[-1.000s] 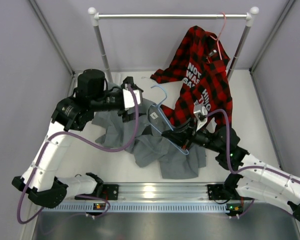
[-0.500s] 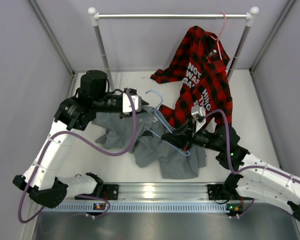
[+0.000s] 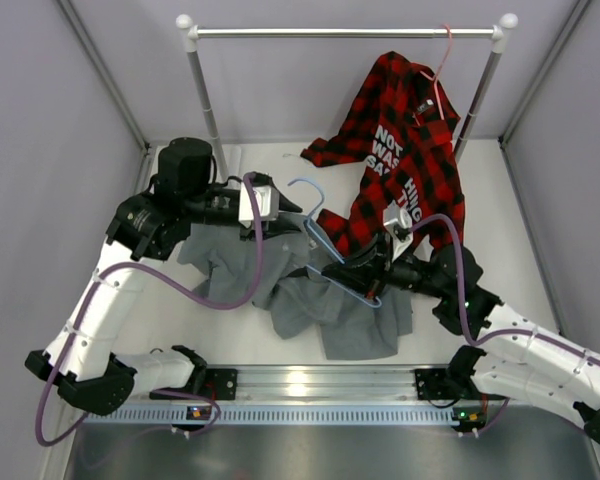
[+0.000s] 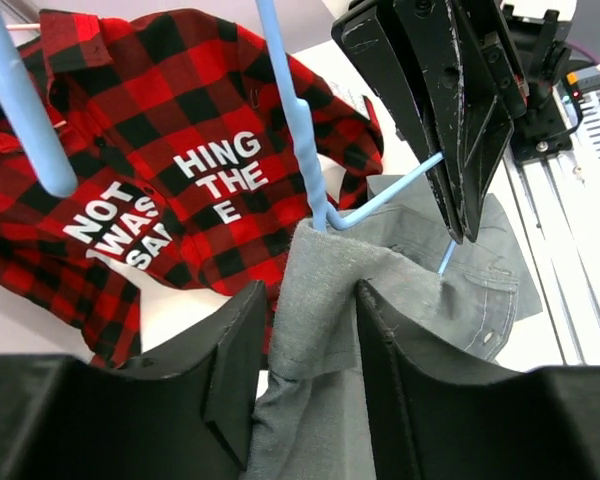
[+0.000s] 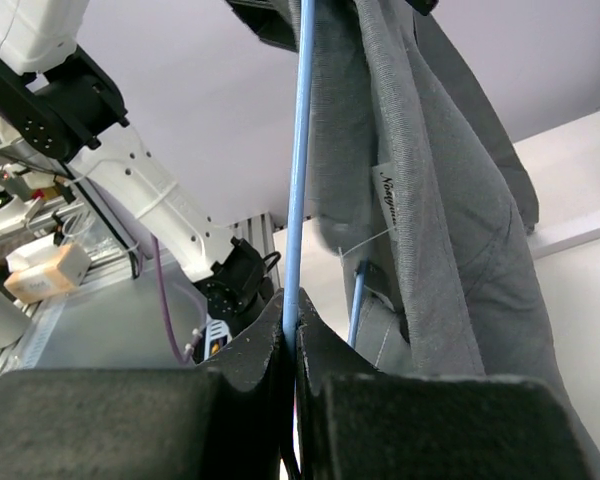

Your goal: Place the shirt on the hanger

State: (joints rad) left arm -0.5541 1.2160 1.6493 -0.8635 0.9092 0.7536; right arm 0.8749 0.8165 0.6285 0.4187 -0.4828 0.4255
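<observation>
The left pincer [image 4: 305, 305] is closing on the grey shirt [image 4: 420, 240] just beneath the light-blue hanger [image 4: 298, 140] corner; the right pincer [image 5: 292, 312] is clamping its wire.

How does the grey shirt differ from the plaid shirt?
Grey shirt is plain; plaid shirt is red-black checked with white lettering. Grey shirt lies crumpled on the table, an edge in the left gripper; plaid shirt hangs from the rail on a pink hanger. Both drape limply.
</observation>
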